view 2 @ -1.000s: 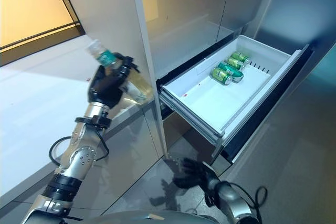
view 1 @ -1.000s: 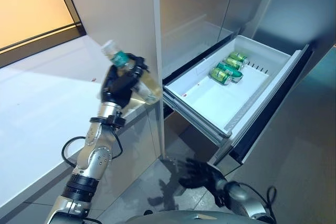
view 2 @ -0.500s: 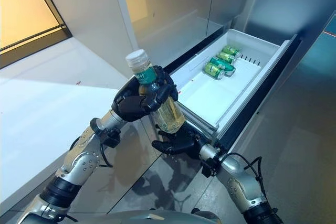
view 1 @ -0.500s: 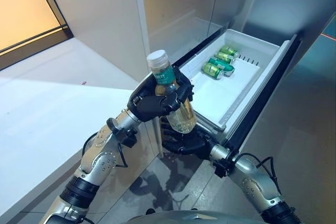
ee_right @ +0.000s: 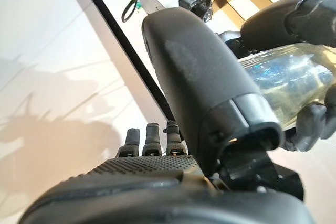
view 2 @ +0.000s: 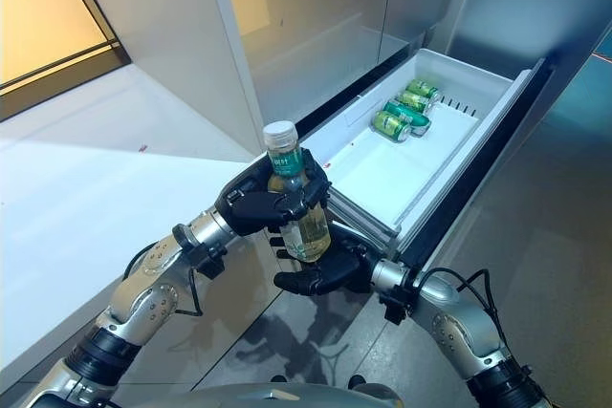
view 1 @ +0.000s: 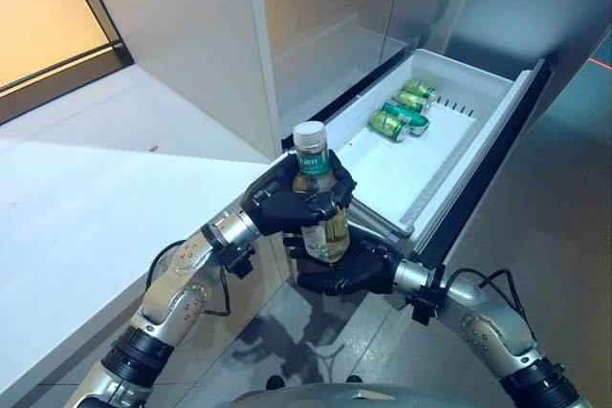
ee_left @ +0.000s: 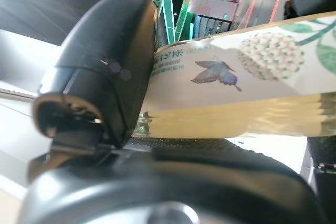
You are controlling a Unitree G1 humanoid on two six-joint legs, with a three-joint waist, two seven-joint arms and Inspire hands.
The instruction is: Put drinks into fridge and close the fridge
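A clear bottle [view 1: 325, 231] of pale yellow drink with a white cap and green label stands upright in my left hand [view 1: 287, 207], whose fingers are curled round its middle. The bottle is held in the air just in front of the open white fridge drawer [view 1: 457, 61]. My right hand [view 1: 349, 269] lies directly under the bottle's base, fingers spread and relaxed. The left wrist view shows the bottle's label [ee_left: 236, 87] past the thumb. The right wrist view shows the bottle [ee_right: 286, 85] beyond the right thumb. Green cans [view 1: 402, 117] lie at the drawer's far end.
A white counter [view 1: 96, 198] runs along the left. The tall grey fridge front [view 1: 316, 16] rises behind the drawer. The drawer's near part [view 1: 402, 174] is bare. Grey tiled floor [view 1: 564, 236] lies to the right of the drawer.
My left hand has brought the bottle lower and set it upright. My right hand has moved in closer under the bottle's base.
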